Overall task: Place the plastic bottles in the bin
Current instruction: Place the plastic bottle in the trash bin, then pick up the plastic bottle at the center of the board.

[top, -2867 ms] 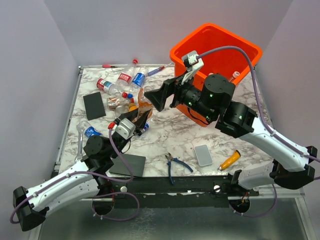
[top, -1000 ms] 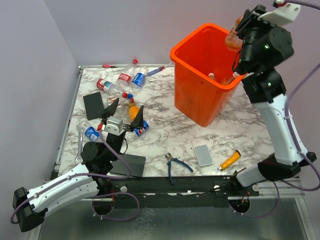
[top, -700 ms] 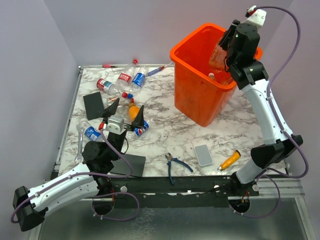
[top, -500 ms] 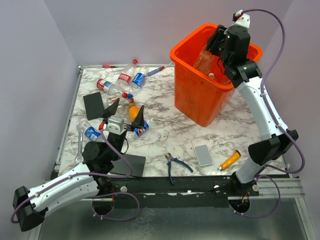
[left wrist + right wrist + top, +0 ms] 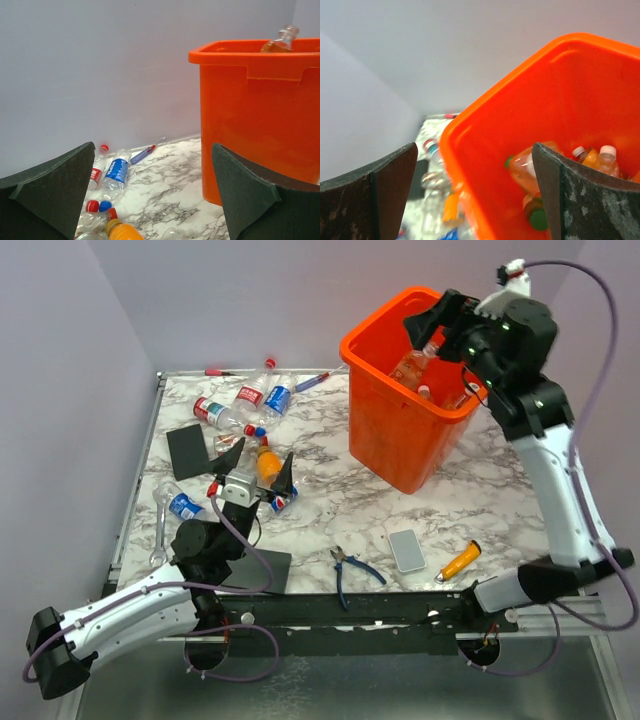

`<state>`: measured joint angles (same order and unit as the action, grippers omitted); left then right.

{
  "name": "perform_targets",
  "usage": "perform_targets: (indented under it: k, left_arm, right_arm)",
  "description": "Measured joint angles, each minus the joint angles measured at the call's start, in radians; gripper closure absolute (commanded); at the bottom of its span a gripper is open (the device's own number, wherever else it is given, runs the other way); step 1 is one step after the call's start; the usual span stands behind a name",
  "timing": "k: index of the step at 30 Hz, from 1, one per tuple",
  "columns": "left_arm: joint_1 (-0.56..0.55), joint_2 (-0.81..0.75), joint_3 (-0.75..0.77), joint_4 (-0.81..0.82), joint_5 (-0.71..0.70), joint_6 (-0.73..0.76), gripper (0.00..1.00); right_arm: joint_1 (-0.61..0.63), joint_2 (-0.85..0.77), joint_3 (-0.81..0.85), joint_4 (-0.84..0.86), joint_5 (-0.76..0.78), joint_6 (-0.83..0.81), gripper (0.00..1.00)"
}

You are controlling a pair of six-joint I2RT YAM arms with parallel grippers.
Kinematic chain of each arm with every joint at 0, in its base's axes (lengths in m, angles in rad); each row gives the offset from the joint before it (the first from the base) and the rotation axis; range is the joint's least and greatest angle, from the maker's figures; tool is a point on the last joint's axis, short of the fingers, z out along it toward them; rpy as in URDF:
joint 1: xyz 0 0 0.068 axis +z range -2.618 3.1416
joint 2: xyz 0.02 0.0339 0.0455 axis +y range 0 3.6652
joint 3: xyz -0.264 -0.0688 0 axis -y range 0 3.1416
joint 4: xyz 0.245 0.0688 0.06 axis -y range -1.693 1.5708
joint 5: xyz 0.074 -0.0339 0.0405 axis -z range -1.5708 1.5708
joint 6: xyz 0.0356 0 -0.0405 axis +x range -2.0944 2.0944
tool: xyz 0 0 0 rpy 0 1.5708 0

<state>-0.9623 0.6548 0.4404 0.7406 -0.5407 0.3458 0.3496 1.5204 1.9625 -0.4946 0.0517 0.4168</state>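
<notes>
Up at two o'clock on the marble table [image 5: 330,495], shows the tall orange bin [image 5: 400,445] with the right gripper [image 5: 437,322] poised just above its rim, fingers spread wide and holding nothing. Differs from half a second ago, when those fingers clasped an orange-tinted bottle [image 5: 411,364] inside the bin's mouth. Now finds that bottle let go, tilted neck-up within the bin walls and apart from the gripper. Confirms this from the left wrist view, where the same bottle's neck peeks over the bin's rim, and from the right wrist view, where several more bottles [image 5: 592,156] lie at the bottom. Counts, by judgement, as one more bottle delivered.

Over at nine o'clock, places the left gripper [image 5: 257,462] well above the table, fingers likewise parted and empty. Shows an orange bottle [image 5: 266,466] between those fingers as seen from above; cannot tell whether anything touches it. Leaves a scatter of bottles [image 5: 245,405] toward ten o'clock, well apart from the bin. Suggests plenty of the task remains, with the left side seemingly lined up for the next pick.
</notes>
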Motion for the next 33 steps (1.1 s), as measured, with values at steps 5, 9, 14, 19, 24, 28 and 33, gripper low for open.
perform_targets:
  k: [5, 9, 14, 19, 24, 28, 33]
  left_arm:
    - [0.000, 0.042, 0.000, 0.003, -0.019, 0.000, 0.01]
    - [0.000, 0.107, 0.024, -0.023, -0.075, -0.009, 0.01]
    - [0.000, 0.196, 0.164, -0.213, -0.201, -0.094, 0.01]
    - [0.000, 0.201, 0.320, -0.526, -0.281, -0.290, 0.01]
    - [0.011, 0.243, 0.403, -0.838, -0.276, -0.445, 0.01]
    - [0.024, 0.405, 0.488, -1.030, -0.151, -0.502, 0.01]
    - [0.024, 0.632, 0.531, -1.193, -0.023, -0.522, 0.01]
  right_arm:
    - [0.003, -0.307, -0.214, 0.023, -0.114, 0.010, 0.09]
    - [0.005, -0.483, -0.375, 0.039, -0.174, 0.013, 0.11]
    - [0.005, -0.585, -0.546, 0.074, -0.354, 0.010, 0.03]
    - [0.005, -0.697, -0.720, 0.095, -0.595, 0.000, 0.00]
    - [0.005, -0.825, -0.848, 0.128, -0.769, 0.000, 0.00]
    - [0.005, -0.888, -0.965, 0.167, -0.853, 0.013, 0.00]
    - [0.005, -0.915, -1.093, 0.215, -0.908, 0.046, 0.00]
